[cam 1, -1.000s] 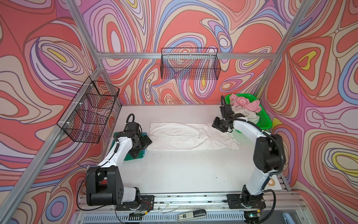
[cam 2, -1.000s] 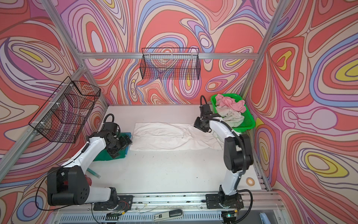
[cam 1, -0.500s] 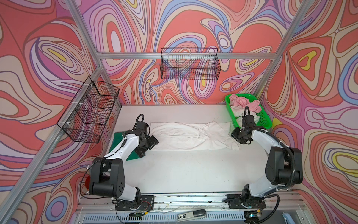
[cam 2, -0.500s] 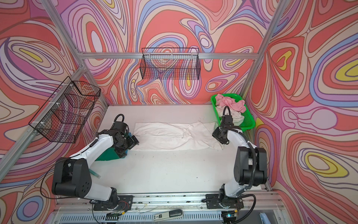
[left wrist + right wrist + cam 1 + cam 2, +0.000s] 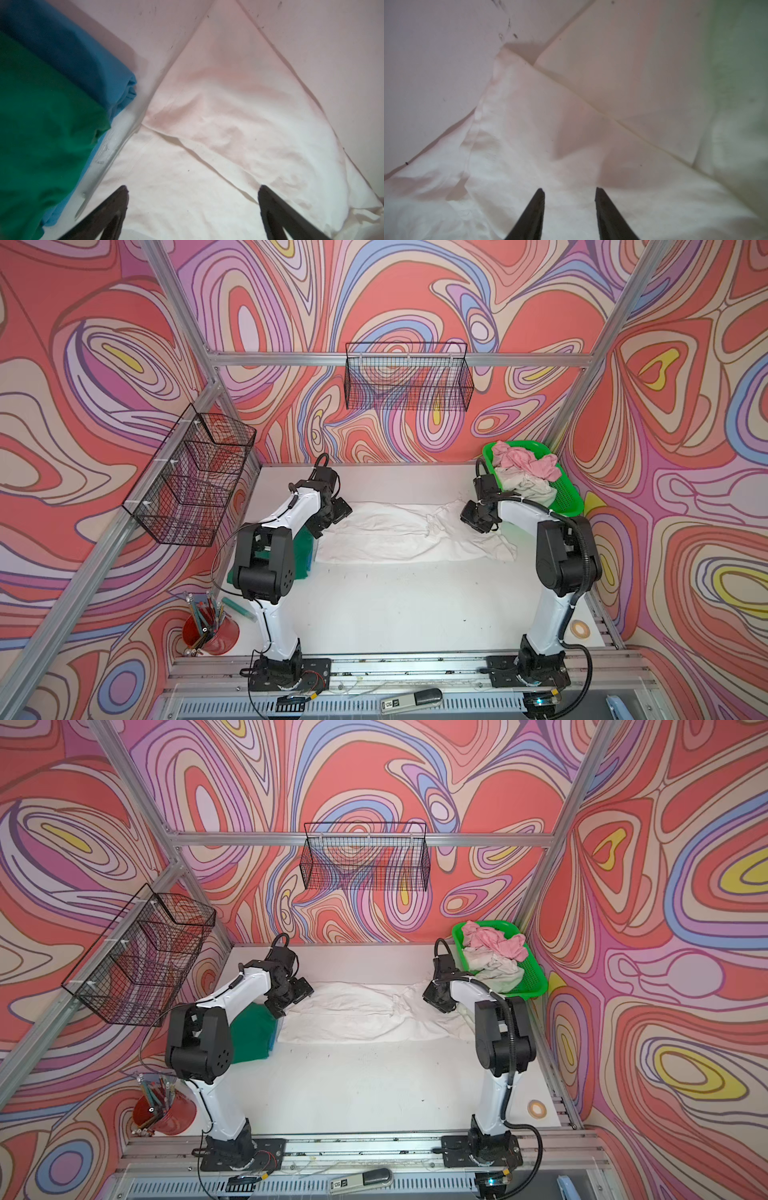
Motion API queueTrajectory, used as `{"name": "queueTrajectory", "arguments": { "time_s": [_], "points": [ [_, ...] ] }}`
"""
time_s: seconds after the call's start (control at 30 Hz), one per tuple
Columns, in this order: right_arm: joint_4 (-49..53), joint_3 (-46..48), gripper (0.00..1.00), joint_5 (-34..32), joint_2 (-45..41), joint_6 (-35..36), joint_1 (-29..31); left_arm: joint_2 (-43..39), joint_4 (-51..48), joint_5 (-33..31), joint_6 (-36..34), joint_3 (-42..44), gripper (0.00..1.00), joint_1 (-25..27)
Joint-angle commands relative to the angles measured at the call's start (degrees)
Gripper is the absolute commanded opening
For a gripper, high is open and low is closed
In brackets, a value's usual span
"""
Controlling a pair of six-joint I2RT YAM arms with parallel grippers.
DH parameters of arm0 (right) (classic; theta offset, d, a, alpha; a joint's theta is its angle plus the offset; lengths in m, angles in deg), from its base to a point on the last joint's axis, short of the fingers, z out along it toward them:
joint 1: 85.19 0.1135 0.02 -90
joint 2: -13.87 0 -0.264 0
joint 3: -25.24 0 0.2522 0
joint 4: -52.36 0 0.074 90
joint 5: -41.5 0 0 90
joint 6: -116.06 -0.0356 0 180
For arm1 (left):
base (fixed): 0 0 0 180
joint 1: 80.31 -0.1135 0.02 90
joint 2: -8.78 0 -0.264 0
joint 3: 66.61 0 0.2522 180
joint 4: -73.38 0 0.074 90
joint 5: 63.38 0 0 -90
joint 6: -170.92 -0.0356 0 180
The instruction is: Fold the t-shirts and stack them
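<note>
Now both arms hover over the white t-shirt, spread along the back of the bench. The left claw gapes wide and the right claw is half-parted, neither holding cloth. The folding step is just starting. Next, likely, pinch the end edges and fold toward the open front; the basket crowds the right.

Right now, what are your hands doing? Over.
Left hand open at one end of white t-shirt. Right hand open at other end, nothing held. Folded green t-shirt alongside, nothing blocking.
</note>
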Motion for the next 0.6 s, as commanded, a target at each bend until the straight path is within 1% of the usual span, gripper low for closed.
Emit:
{"name": "queueTrajectory", "arguments": {
  "time_s": [0.0, 0.07, 0.13, 0.37, 0.57],
  "points": [
    [0.7, -1.6, 0.44, -2.0, 2.0, -1.3, 1.7, 4.9, -4.9, -3.4, -3.0, -6.1, 0.98, 0.8],
    [1.0, -1.9, 0.45, -2.2, 3.2, -1.2, 2.1, 8.1, -7.4, -5.2, -3.9, -9.8, 0.98, 1.3],
    [0.6, -1.5, 0.46, -2.7, 3.7, -1.0, 2.5, 9.9, -8.1, -6.1, -4.6, -11.0, 0.98, 1.6],
    [0.6, -1.8, 0.47, -3.0, 5.4, -0.7, 3.7, 12.2, -7.9, -6.7, -3.6, -8.4, 0.97, 1.6],
    [1.2, -3.1, 0.47, -3.1, 7.1, 0.1, 4.1, 11.7, -6.6, -4.2, -1.8, -3.7, 0.97, 1.6]
  ]
}}
